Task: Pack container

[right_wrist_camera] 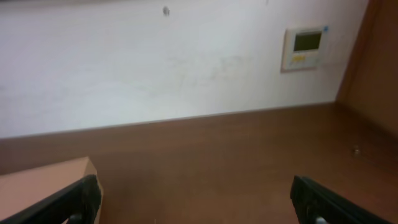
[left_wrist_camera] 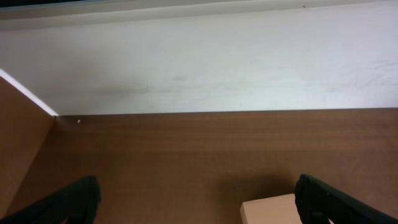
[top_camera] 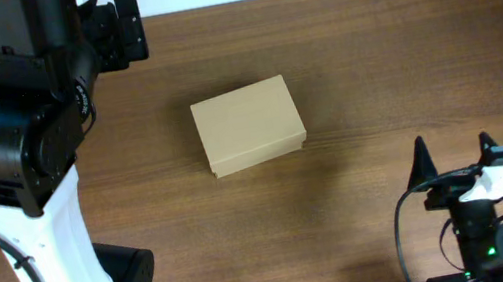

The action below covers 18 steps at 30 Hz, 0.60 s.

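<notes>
The container [top_camera: 249, 125] is a plain light-brown cardboard box lying on the wooden table near the middle, its flap lid shut. A corner of the container shows in the left wrist view [left_wrist_camera: 270, 210] and in the right wrist view [right_wrist_camera: 43, 186]. My left gripper [left_wrist_camera: 199, 205] is open and empty, held high at the table's far left. My right gripper [top_camera: 454, 161] is open and empty near the front right, well apart from the container; it also shows in the right wrist view [right_wrist_camera: 199, 202].
The left arm's black and white body [top_camera: 25, 146] fills the left side of the overhead view. A white wall [left_wrist_camera: 199, 62] runs behind the table, with a small wall panel [right_wrist_camera: 305, 46] on it.
</notes>
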Each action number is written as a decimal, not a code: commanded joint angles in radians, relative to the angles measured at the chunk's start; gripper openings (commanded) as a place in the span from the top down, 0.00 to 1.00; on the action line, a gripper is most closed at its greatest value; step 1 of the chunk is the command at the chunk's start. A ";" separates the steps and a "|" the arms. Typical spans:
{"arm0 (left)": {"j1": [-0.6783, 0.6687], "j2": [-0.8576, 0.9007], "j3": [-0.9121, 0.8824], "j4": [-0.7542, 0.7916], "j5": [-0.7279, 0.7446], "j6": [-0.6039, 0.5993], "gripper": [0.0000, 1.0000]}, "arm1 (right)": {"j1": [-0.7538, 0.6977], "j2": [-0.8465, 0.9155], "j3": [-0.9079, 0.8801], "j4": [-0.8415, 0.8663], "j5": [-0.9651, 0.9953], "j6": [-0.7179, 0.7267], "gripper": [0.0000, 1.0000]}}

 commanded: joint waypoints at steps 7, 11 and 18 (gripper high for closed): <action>0.005 -0.009 0.009 -0.002 -0.014 0.002 0.00 | -0.006 -0.119 -0.139 0.045 -0.018 -0.001 0.01; 0.005 -0.009 0.009 -0.002 -0.014 0.002 0.00 | -0.006 -0.119 -0.166 0.045 -0.017 -0.001 0.01; 0.005 -0.009 0.009 -0.002 -0.014 0.002 0.00 | -0.006 -0.119 -0.176 -0.061 -0.017 -0.001 0.01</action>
